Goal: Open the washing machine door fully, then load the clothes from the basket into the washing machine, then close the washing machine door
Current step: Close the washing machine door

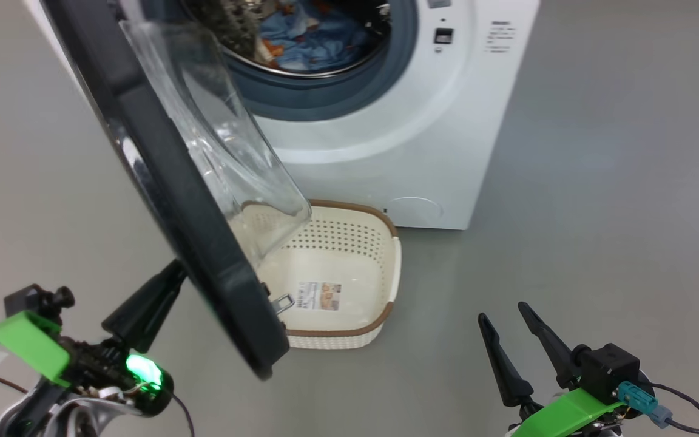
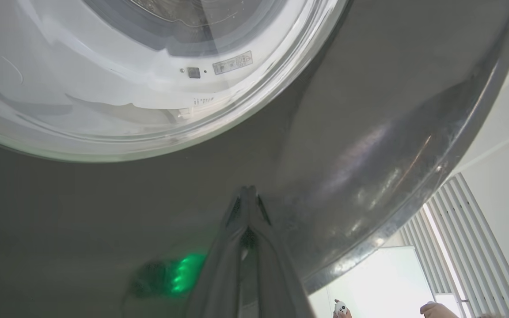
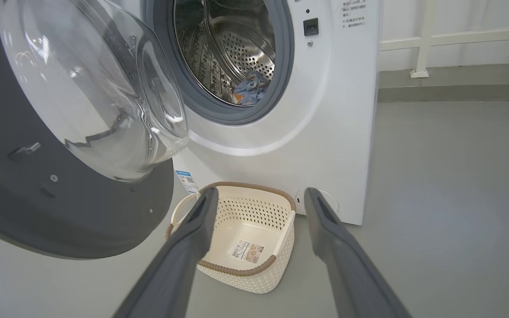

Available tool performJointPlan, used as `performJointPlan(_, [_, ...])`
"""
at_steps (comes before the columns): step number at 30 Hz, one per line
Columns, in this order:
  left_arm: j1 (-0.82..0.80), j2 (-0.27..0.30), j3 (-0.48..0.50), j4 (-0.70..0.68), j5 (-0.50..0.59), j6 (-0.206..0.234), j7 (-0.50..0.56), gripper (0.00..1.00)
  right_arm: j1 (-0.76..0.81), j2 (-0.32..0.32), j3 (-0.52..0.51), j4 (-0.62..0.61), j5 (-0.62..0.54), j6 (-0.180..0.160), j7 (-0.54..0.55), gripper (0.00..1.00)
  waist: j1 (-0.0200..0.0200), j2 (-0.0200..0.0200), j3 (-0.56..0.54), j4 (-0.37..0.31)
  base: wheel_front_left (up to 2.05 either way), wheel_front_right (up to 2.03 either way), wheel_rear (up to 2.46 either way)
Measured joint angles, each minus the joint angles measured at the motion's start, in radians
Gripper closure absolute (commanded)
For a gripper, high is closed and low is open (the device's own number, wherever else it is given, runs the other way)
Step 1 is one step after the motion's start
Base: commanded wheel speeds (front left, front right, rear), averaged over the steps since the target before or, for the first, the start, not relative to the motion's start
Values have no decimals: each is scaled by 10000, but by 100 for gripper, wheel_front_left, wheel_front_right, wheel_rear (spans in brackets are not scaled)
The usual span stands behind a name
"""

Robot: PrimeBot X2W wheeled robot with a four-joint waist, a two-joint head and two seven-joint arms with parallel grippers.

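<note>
The white washing machine (image 1: 398, 139) stands with its black door (image 1: 167, 182) swung out at an angle, the glass bowl facing the drum. Blue clothes (image 1: 307, 36) with orange marks lie inside the steel drum, also seen as clothes (image 3: 248, 88) in the right wrist view. On the floor below the opening sits the cream basket (image 1: 349, 243), with just a label on its bottom. My left gripper (image 1: 173, 273) is shut, and its tips (image 2: 248, 191) rest against the door's outer glossy face (image 2: 369, 110). My right gripper (image 1: 502, 311) hangs open to the right of the basket (image 3: 254, 210), holding nothing.
Grey floor (image 1: 598, 212) stretches wide to the right of the machine. A white wall rail (image 3: 418, 44) runs behind it. A person's hand (image 2: 433, 309) shows past the door's edge in the left wrist view.
</note>
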Motion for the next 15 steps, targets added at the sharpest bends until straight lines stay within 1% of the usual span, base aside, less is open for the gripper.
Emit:
performJointPlan(9, [-185, 0, -698, 499, -134, -529, -884, 100, -2, 40, -2, 115, 75, 0, -61, 0, 0, 0, 8, -963, 0, 0, 0])
performJointPlan(15, [-525, -10, -792, 991, -203, -865, -1419, 100, -10, 58, -6, 159, 75, 0, -136, 0, 0, 0, 47, -1591, 0, 0, 0])
